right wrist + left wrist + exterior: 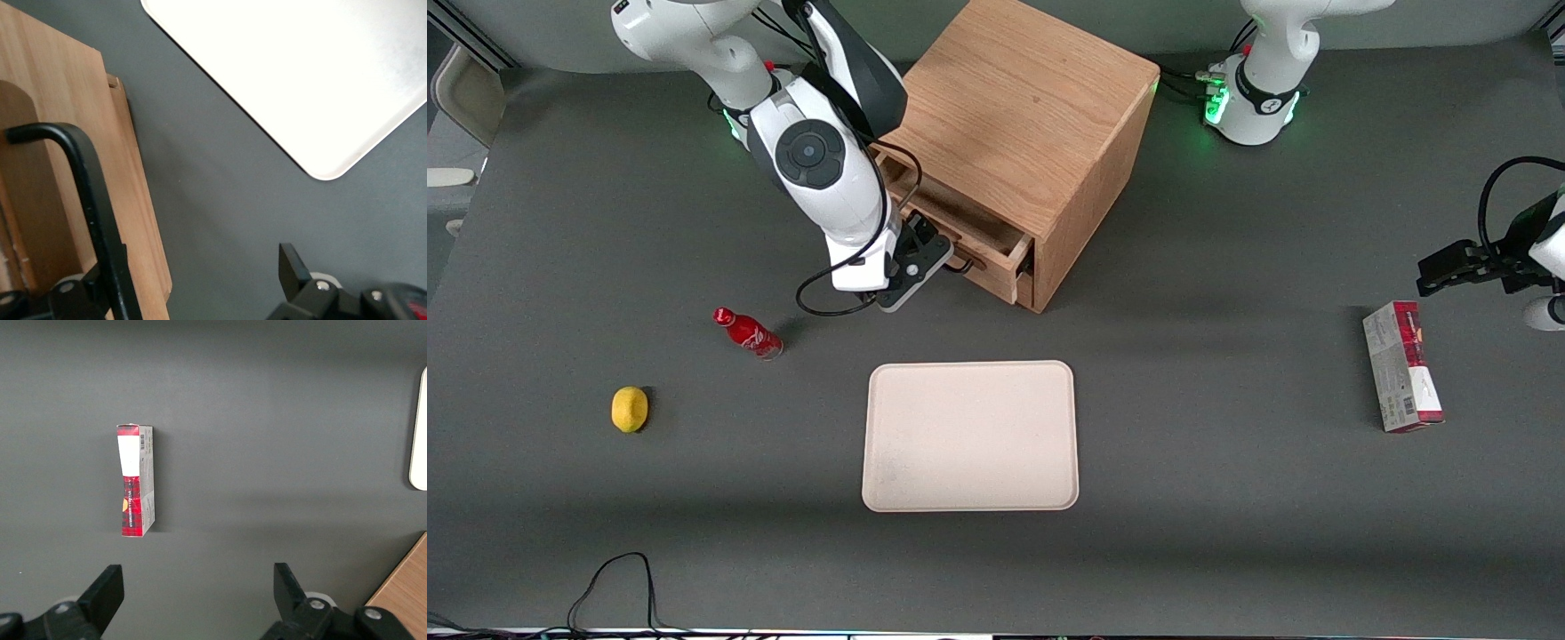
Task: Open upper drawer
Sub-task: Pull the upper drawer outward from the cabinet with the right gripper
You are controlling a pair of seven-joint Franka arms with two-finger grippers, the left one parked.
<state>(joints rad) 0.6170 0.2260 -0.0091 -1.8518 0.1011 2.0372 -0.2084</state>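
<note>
The wooden cabinet [1023, 98] stands at the back of the table. Its upper drawer [974, 233] is pulled partly out, so its inside shows from above. The lower drawer [996, 286] under it looks closed. My right gripper [941, 253] is in front of the upper drawer, at its black bar handle [962, 265]. In the right wrist view the light oak drawer front [60, 100] and the handle [90, 193] show close up. The gripper [180, 290] is open. The handle runs just inside one finger, and the other finger [291, 265] stands well clear over the grey mat.
A cream tray [969, 436] lies nearer the front camera than the cabinet, and also shows in the right wrist view [300, 73]. A red bottle [749, 333] and a lemon [630, 409] lie toward the working arm's end. A red box [1400, 366] lies toward the parked arm's end.
</note>
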